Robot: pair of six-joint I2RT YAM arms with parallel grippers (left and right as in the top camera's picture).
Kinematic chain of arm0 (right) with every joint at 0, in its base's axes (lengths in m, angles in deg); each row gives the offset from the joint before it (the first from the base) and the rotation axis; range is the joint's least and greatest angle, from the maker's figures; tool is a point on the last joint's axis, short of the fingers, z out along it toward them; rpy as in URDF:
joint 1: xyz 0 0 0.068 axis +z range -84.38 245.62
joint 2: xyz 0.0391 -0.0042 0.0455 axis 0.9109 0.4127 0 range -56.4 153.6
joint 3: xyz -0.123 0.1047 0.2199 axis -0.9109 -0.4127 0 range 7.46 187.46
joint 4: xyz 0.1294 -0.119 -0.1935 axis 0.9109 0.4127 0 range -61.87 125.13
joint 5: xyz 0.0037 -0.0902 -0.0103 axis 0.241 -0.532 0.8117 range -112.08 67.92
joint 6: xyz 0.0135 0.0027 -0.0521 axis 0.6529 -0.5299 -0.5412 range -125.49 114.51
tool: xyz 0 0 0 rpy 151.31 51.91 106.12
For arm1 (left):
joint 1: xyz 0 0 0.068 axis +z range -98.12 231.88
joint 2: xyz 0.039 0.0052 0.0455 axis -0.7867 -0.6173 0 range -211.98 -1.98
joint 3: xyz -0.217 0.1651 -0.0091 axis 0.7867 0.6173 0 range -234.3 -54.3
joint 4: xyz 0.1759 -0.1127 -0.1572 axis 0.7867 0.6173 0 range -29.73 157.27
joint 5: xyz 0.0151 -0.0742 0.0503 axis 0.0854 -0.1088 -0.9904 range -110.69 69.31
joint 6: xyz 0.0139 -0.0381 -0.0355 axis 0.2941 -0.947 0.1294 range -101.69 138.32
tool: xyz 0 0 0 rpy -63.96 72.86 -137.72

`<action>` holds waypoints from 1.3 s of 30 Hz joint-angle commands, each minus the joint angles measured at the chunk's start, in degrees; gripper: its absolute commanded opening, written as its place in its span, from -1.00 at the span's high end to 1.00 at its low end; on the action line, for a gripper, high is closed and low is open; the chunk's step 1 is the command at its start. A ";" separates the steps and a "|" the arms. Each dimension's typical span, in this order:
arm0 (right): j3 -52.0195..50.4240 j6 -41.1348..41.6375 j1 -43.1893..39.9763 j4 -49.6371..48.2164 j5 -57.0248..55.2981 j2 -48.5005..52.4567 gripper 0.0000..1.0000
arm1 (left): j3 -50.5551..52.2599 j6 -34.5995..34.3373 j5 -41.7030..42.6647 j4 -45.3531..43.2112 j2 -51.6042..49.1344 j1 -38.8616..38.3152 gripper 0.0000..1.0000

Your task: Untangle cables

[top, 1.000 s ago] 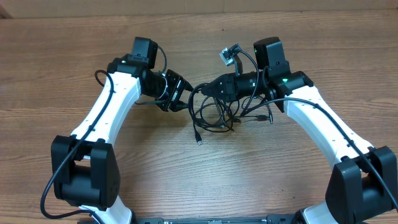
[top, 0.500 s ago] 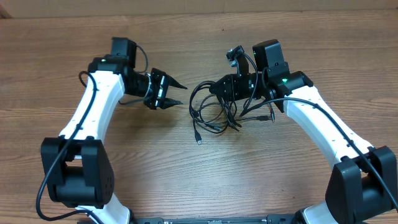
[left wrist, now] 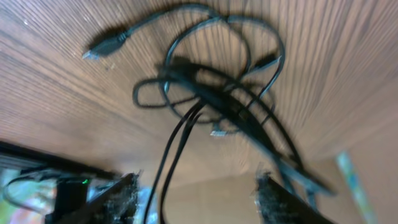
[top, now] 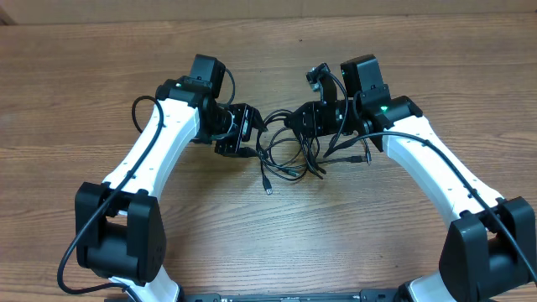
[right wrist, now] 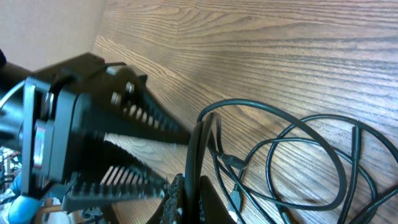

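The cables [top: 289,151] are thin black cords wound in a loose bundle at mid-table, one plug end [top: 268,191] trailing toward the front. My right gripper [top: 295,119] is shut on cable strands at the bundle's right top; in the right wrist view its fingers [right wrist: 189,196] pinch two black strands [right wrist: 198,149]. My left gripper [top: 252,132] is open at the bundle's left edge. In the left wrist view its fingers [left wrist: 196,196] stand wide apart with two strands [left wrist: 174,155] running between them, and the bundle [left wrist: 217,93] lies ahead.
The wooden table [top: 268,243] runs all round. The arm bases stand at the front left [top: 117,235] and front right [top: 495,243]. A wall edge [top: 268,8] lies at the back.
My left arm swung out left and away from the bundle, then came back right so its open fingers now sit at the bundle's left edge. The right gripper and bundle stayed put.
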 commanded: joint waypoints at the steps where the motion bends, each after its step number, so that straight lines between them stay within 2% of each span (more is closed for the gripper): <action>1: 1.09 -0.02 -0.22 -0.24 -0.31 -0.85 0.92 | -0.22 -4.70 -6.45 -0.13 -0.35 0.20 -0.40; 6: 1.09 -0.02 -0.22 -0.22 -0.31 -0.85 0.92 | -0.22 -6.80 -8.28 -0.22 -0.35 0.20 -0.58; 15: 1.09 -0.02 -0.22 -0.20 -0.31 -0.85 0.92 | -0.22 -13.79 -8.22 -4.61 -0.35 -2.43 -0.54; 21: 1.09 -0.02 -0.22 -0.15 -0.26 -0.85 0.92 | -0.22 -16.20 -11.85 -4.85 -0.37 -3.89 -0.30; 23: 1.09 -0.02 -0.22 -0.15 -0.26 -0.85 0.92 | -0.22 -16.22 -12.50 -4.85 -0.37 -3.98 0.10; 24: 1.09 -0.02 -0.22 -0.13 -0.26 -0.85 0.92 | -0.22 -16.22 -13.25 -4.85 -0.37 -3.98 0.18; 28: 1.09 -0.02 -0.22 0.22 -0.26 -0.85 0.92 | -0.22 -16.20 -14.91 -4.68 -0.39 -3.98 0.19; 31: 1.09 -0.02 -0.22 0.26 -0.26 -0.85 0.92 | -0.22 -16.20 -14.86 -4.68 -0.44 -4.28 -0.03; 35: 1.09 -0.02 -0.22 0.24 -0.26 -0.85 0.92 | -0.22 -16.22 -15.23 -4.70 -0.68 -4.96 -0.09; 36: 1.09 -0.02 -0.22 0.24 -0.26 -0.85 0.92 | -0.22 -16.24 -15.50 -4.70 -0.94 -5.20 -0.08; 39: 1.09 -0.02 -0.22 0.33 -0.11 -0.85 0.92 | -0.22 -16.20 -15.65 -4.70 -2.08 -5.64 0.17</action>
